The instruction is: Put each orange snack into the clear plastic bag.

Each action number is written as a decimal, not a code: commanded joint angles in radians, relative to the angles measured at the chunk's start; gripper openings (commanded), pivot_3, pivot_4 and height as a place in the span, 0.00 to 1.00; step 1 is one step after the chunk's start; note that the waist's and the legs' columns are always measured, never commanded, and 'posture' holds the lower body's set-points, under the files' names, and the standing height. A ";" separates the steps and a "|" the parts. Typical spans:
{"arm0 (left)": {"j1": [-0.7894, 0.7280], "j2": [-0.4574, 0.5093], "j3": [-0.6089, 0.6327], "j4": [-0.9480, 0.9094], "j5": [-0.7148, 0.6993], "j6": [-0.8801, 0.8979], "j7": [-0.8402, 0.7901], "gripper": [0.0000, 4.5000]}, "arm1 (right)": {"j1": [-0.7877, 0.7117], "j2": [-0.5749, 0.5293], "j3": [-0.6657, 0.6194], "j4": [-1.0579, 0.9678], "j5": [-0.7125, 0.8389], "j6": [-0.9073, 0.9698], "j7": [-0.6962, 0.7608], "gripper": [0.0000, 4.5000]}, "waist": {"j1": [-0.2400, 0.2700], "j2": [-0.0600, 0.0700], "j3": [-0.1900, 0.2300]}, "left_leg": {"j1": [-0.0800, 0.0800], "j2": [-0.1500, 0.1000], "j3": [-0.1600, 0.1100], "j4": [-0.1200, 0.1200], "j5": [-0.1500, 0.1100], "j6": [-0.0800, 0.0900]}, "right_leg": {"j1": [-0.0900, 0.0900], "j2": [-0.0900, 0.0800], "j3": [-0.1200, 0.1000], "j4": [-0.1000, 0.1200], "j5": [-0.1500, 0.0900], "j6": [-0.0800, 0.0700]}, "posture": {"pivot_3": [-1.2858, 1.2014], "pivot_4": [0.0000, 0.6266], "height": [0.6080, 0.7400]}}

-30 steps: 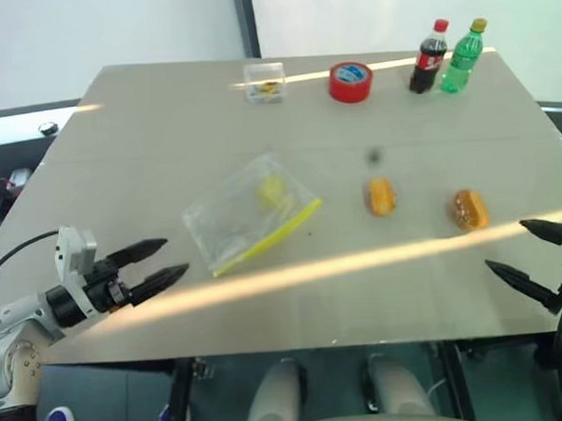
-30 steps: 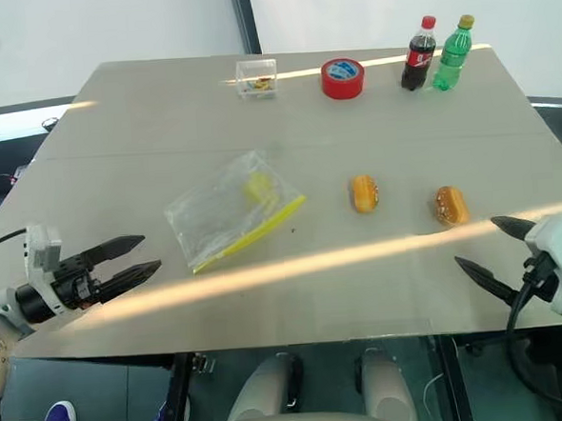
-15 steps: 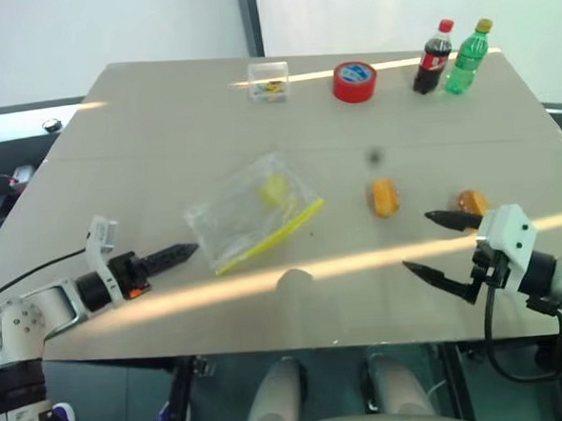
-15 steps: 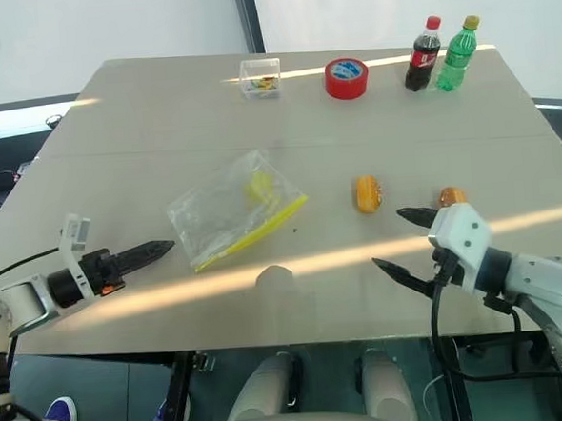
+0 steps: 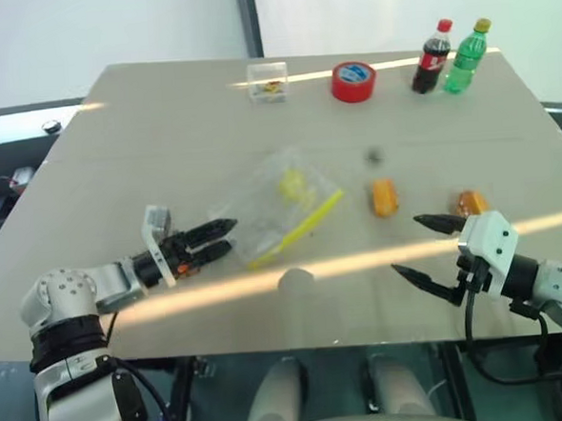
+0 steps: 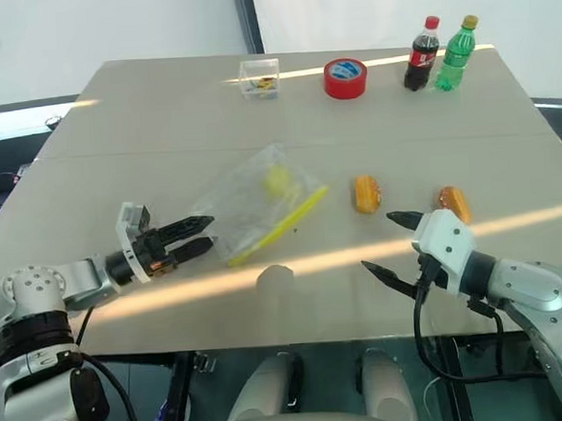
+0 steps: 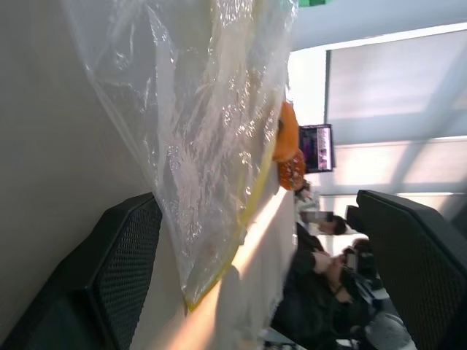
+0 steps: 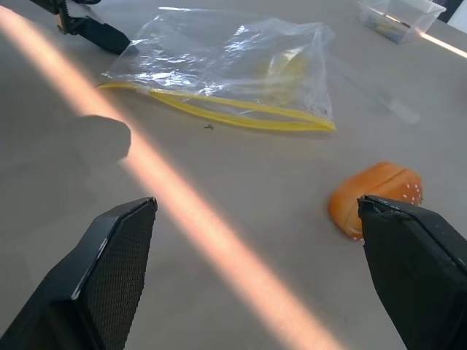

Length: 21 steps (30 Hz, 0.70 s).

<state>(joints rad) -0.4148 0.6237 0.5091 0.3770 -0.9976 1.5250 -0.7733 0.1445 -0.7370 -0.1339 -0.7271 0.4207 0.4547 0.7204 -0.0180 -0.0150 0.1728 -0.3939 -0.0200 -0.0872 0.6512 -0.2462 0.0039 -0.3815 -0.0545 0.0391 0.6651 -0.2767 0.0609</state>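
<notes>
The 2 orange snacks [image 6: 366, 194] [image 6: 451, 200] lie on the table [image 6: 161, 122], right of the clear plastic bag [image 6: 261, 200]. The left gripper [image 6: 199, 236], fingers spread wide, is at the bag's near-left corner. The right gripper [image 6: 391, 245], also wide apart, hovers empty beside the snacks.

The scene was brightly but unevenly lit, with daylight coming from the pale wall and window behind the table [image 5: 162, 132]. A warm, narrow band of sunlight [image 5: 360, 260] ran slantwise across the near part of the tabletop, and a thinner streak glared along the far edge. A soft rounded shadow [image 6: 276, 277] interrupted the band. The clear plastic bag [image 6: 262, 207] carried small glints on its wrinkles. In the left wrist view the window was blown out white and the background beyond the bag was blurred; nearby fingers looked soft in both wrist views.
</notes>
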 commanded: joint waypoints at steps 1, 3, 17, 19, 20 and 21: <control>0.031 -0.016 0.009 -0.009 -0.003 -0.032 -0.014 0.99 | 0.004 0.004 -0.007 -0.043 -0.012 -0.009 -0.021 1.00 | 0.001 0.000 0.000 | 0.000 0.000 0.000 0.000 0.000 0.000 | 0.000 0.000 0.000 0.000 0.000 0.000 | 0.52 0.24 1.00; 0.030 -0.060 -0.003 -0.019 0.021 -0.060 0.039 0.99 | 0.009 0.004 -0.007 -0.047 -0.018 -0.010 -0.027 1.00 | 0.006 0.001 -0.001 | 0.000 0.000 0.000 0.000 0.000 0.000 | 0.000 -0.001 0.000 0.000 0.000 0.000 | 0.52 0.24 1.00; 0.024 -0.427 0.197 -0.273 -0.030 -0.009 0.517 0.99 | -0.003 0.008 0.011 -0.041 -0.039 -0.007 -0.039 1.00 | 0.034 0.006 -0.011 | 0.002 -0.003 -0.001 0.000 0.000 0.000 | 0.004 -0.007 -0.002 0.000 0.000 0.000 | 0.52 0.24 1.00; -0.007 -0.500 0.268 -0.299 -0.059 0.024 0.623 0.99 | -0.008 0.006 0.014 -0.043 -0.046 0.002 -0.045 1.00 | 0.035 0.005 -0.012 | 0.002 -0.005 -0.002 0.001 0.000 0.000 | 0.004 -0.007 -0.003 0.000 0.000 0.001 | 0.52 0.24 1.00; -0.007 -0.522 0.264 -0.344 -0.072 0.018 0.643 0.99 | -0.012 0.007 0.018 -0.042 -0.048 0.005 -0.047 1.00 | 0.034 0.005 -0.012 | 0.002 -0.005 -0.002 0.002 0.000 0.000 | 0.004 -0.006 -0.003 0.000 0.000 0.001 | 0.52 0.24 1.00; 0.007 -0.514 0.219 -0.399 -0.066 0.004 0.629 0.99 | -0.016 0.007 0.021 -0.040 -0.050 0.007 -0.048 1.00 | 0.031 0.004 -0.012 | 0.001 -0.005 -0.002 0.002 0.000 0.000 | 0.005 -0.006 -0.004 0.000 0.001 0.002 | 0.52 0.24 1.00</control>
<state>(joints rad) -0.4299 0.1111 0.7708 0.0363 -1.0674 1.5089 -0.1818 0.1407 -0.7297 -0.1126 -0.7417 0.3727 0.4597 0.6849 0.0134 -0.0111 0.1603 -0.3927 -0.0251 -0.0894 0.6531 -0.2461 0.0043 -0.3771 -0.0602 0.0357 0.6646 -0.2761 0.0627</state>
